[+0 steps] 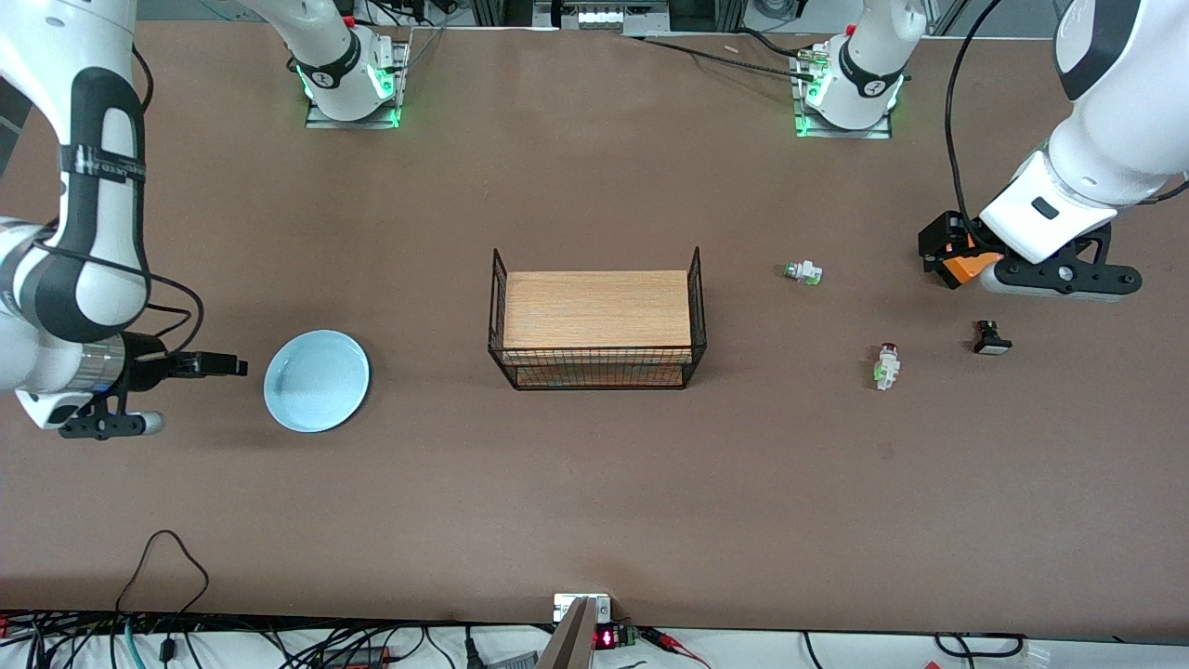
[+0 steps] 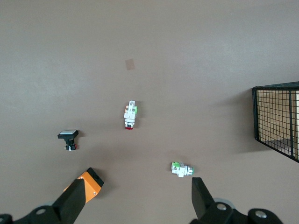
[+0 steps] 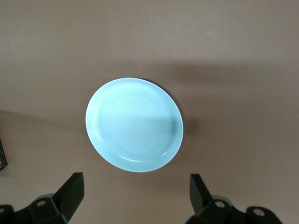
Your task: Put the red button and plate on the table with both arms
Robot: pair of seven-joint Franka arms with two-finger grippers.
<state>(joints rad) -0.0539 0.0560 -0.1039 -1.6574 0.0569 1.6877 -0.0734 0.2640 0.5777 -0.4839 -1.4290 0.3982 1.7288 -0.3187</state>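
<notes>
Brown table (image 1: 594,483), matte, bearing everything.

Two white arms, one from each side of the front view. Right arm (image 1: 84,232) reaching out at its own end of the table; left arm (image 1: 1105,121) bent over its own end.

Black wire basket (image 1: 596,321) with a wood bottom, mid-table, between the two groups of things, well apart from either set of fingers; one corner visible at the edge of the left wrist view (image 2: 280,121).

Light blue plate (image 1: 317,381), round, flat on the table toward the right arm's end, nothing on it. In the right wrist view, plate (image 3: 134,124) lying ahead of the fingertips, centred on the gap between them, touched by neither.

Right gripper (image 3: 135,193) up in the air just beside the plate, over bare table. Fingers (image 3: 70,189) spread wide, holding nothing.

Left gripper (image 2: 140,198) aloft over the table near the three switches. Fingers (image 2: 201,196) wide apart, empty, an orange block on one of them.

Red button (image 1: 887,365) lying on its side on the table toward the left arm's end, red cap at one end, green patch on the body. From the left wrist, red button (image 2: 130,115) out ahead of the fingertips, roughly in line with the gap, clear of both.

White-green switch (image 2: 181,169) without red cap, closest to the fingertips, just ahead of the plain black one.

Black-based switch (image 2: 68,139) with white cap, ahead of the orange-blocked finger, apart from it.
</notes>
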